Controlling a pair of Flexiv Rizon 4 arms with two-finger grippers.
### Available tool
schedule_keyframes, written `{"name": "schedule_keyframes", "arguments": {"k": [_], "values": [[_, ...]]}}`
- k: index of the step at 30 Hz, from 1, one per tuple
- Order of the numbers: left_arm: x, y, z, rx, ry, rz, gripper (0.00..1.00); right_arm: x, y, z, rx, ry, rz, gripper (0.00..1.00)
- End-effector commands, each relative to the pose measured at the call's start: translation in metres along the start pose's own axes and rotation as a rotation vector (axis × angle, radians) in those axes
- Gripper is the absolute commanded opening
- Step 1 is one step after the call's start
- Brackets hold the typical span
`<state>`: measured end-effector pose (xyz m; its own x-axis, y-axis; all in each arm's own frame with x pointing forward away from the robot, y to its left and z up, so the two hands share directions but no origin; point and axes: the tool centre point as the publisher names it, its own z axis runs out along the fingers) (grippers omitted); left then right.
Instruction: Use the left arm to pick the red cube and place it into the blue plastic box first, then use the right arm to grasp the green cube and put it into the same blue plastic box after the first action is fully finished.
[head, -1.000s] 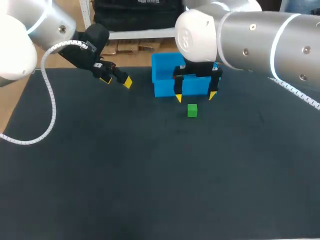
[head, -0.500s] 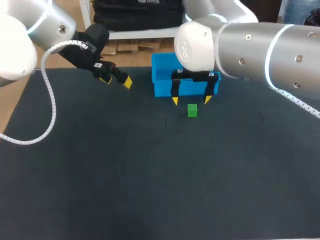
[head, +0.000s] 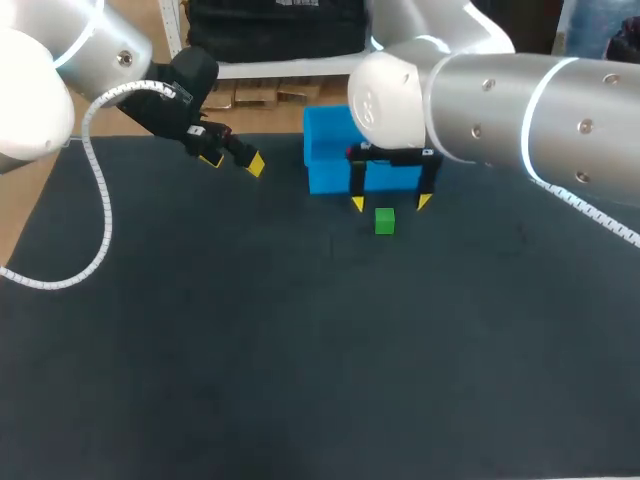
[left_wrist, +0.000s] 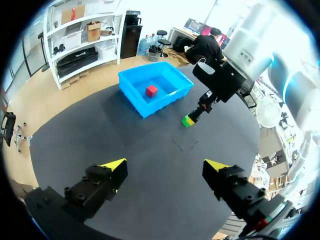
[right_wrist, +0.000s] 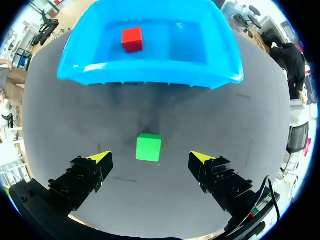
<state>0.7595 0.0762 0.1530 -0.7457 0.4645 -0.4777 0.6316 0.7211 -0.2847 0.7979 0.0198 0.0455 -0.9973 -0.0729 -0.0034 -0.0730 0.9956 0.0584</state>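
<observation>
Right wrist view: the right gripper (right_wrist: 150, 157) is spread wide, with the green cube (right_wrist: 148, 147) just ahead. The cube looks small, light, probably hard; pinch its two flat sides.

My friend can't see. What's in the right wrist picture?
The right gripper is open over the dark table, with the green cube between its yellow tips, untouched. Ahead stands the blue plastic box with the red cube inside.

Left end effector (head: 234, 162), right end effector (head: 390, 203) both spread wide
</observation>
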Motion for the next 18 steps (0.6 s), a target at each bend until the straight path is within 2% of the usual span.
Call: {"name": "schedule_keyframes", "arguments": {"k": [1,18], "values": [[0.001,0.000,0.000,0.003,-0.004,0.002,1.00,-0.001,0.001,0.002,0.004,0.005,0.004,1.00],[0.001,0.000,0.000,0.003,-0.004,0.002,1.00,0.002,0.007,0.016,0.015,0.024,-0.005,1.00]]}}
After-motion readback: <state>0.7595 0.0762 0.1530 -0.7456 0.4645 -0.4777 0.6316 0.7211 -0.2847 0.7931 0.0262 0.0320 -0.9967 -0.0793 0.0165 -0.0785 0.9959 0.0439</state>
